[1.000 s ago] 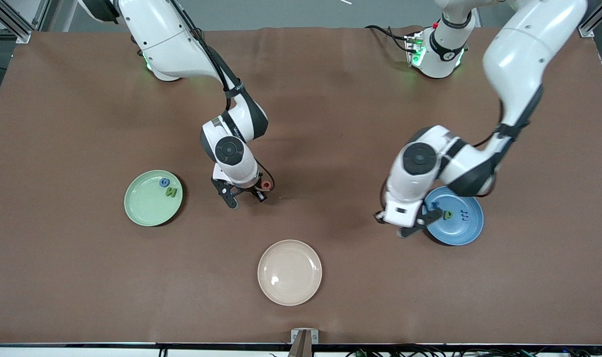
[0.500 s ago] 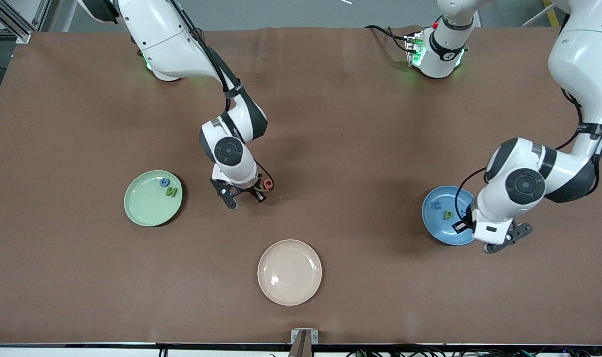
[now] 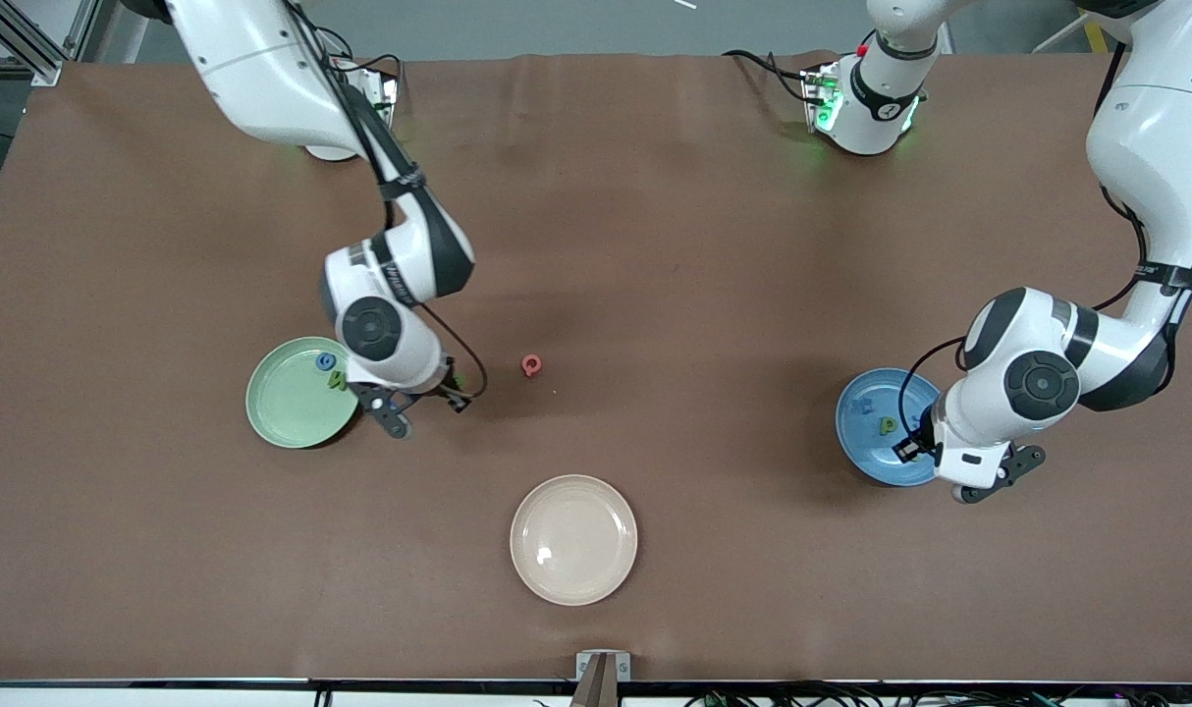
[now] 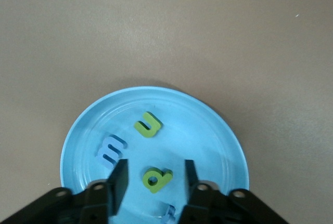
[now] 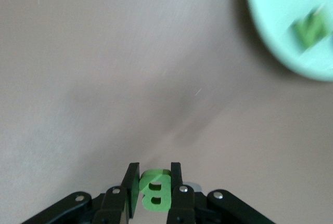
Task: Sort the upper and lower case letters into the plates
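Observation:
The mint green plate (image 3: 287, 407) lies toward the right arm's end and holds a blue letter (image 3: 326, 361) and a green letter (image 3: 338, 380). My right gripper (image 3: 425, 412) is beside it, above the table, shut on a green letter B (image 5: 155, 190). The plate's rim shows in the right wrist view (image 5: 281, 37). A red letter (image 3: 530, 365) lies on the table. The blue plate (image 3: 861, 432) lies toward the left arm's end. My left gripper (image 3: 949, 468) hovers open over it. In the left wrist view the plate (image 4: 208, 125) holds a green u (image 4: 148, 124), a blue m (image 4: 110, 150) and a green letter (image 4: 156, 179) below the open gripper (image 4: 155, 168).
A cream-beige plate (image 3: 573, 579) lies empty near the front camera at the table's middle. Another blue letter (image 4: 167, 214) lies in the blue plate under the left gripper. The brown table mat (image 3: 655, 245) spreads between the arms.
My right gripper has moved from beside the red letter toward the mint green plate, leaving the red letter on the table. My left arm swung across the blue plate, then nearly stopped.

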Motion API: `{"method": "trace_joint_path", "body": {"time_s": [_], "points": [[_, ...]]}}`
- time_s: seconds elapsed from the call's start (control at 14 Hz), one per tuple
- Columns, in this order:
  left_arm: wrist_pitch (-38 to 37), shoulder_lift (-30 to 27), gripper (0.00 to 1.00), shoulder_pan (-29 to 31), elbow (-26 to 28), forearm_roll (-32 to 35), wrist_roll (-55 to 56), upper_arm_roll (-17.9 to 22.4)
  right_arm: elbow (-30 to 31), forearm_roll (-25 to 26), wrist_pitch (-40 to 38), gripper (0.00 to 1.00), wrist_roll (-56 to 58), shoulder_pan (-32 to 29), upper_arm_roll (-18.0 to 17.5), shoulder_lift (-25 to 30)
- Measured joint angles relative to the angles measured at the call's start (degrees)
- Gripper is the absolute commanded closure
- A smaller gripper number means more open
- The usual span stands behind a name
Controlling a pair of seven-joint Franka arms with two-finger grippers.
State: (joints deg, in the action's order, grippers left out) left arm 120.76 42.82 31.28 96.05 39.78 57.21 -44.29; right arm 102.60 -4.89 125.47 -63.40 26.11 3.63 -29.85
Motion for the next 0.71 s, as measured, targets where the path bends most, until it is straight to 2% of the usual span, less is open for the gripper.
{"method": "trace_joint_path", "body": {"time_s": [0.14,0.43,0.71], "points": [[-0.1,-0.5,0.00,0.0,-1.2,0.0,-1.4,-0.3,0.8,0.1,-2.9,1.00,8.2,-4.2,0.1,2.6],[-3.3,-3.6,0.00,0.2,-4.1,0.0,-7.6,-2.2,5.4,1.4,-2.9,1.00,25.5,-13.9,0.4,5.8],[-12.3,-8.7,0.00,0.3,-9.1,-2.0,-12.0,-5.7,11.6,2.7,5.5,1.00,34.1,-19.2,0.3,6.1]]}}
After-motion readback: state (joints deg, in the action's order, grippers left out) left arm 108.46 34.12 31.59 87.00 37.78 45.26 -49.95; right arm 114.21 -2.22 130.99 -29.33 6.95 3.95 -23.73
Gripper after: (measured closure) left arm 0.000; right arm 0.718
